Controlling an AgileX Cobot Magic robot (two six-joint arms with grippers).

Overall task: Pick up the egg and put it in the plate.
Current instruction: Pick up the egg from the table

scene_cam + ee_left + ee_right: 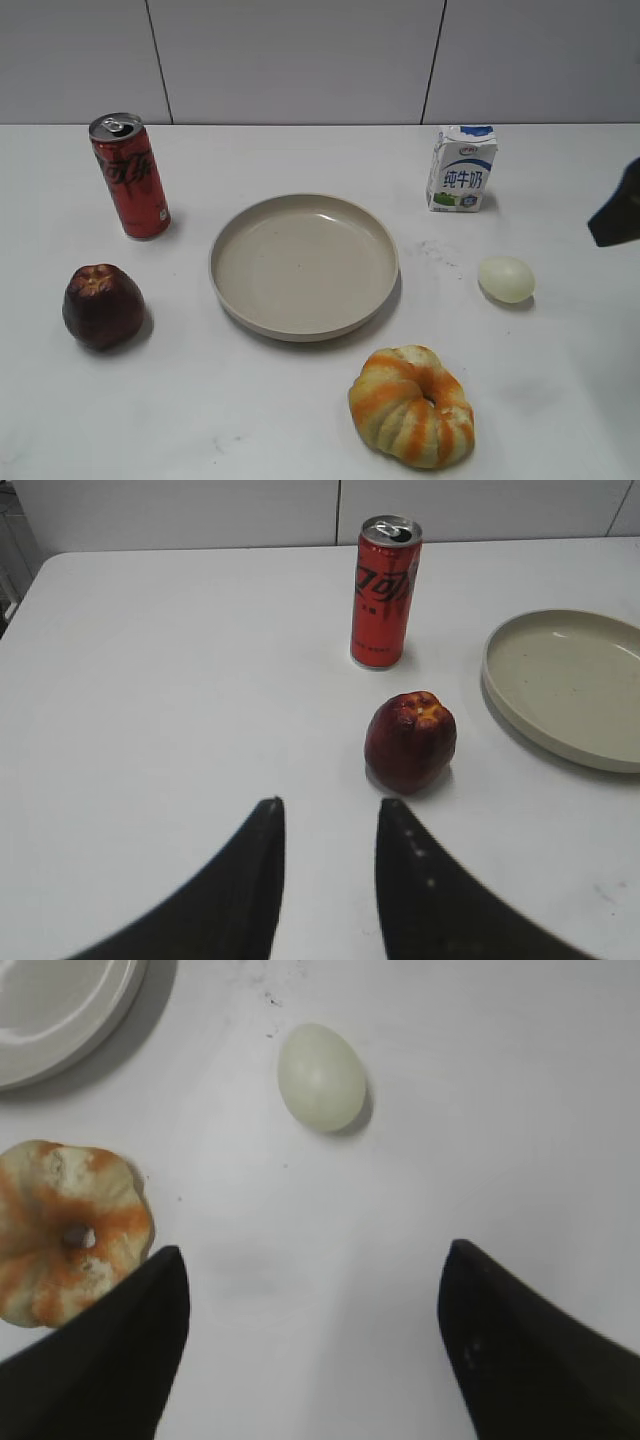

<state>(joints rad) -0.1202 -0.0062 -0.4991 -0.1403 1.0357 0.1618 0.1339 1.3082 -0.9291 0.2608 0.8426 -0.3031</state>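
The egg (506,278) is a small pale cream oval lying on the white table right of the plate (232,290), a wide beige dish at the centre. In the right wrist view the egg (321,1077) lies ahead of my right gripper (315,1260), which is open wide and empty, above the table. The plate's rim shows at that view's top left (110,1015). A dark part of the right arm (618,215) shows at the exterior view's right edge. My left gripper (330,815) is open and empty, out of the exterior view, with the plate (500,695) to its right.
A red can (131,175) stands at the back left and a dark red apple (102,306) in front of it. A milk carton (462,168) stands behind the egg. An orange-striped bread ring (412,405) lies in front of the plate.
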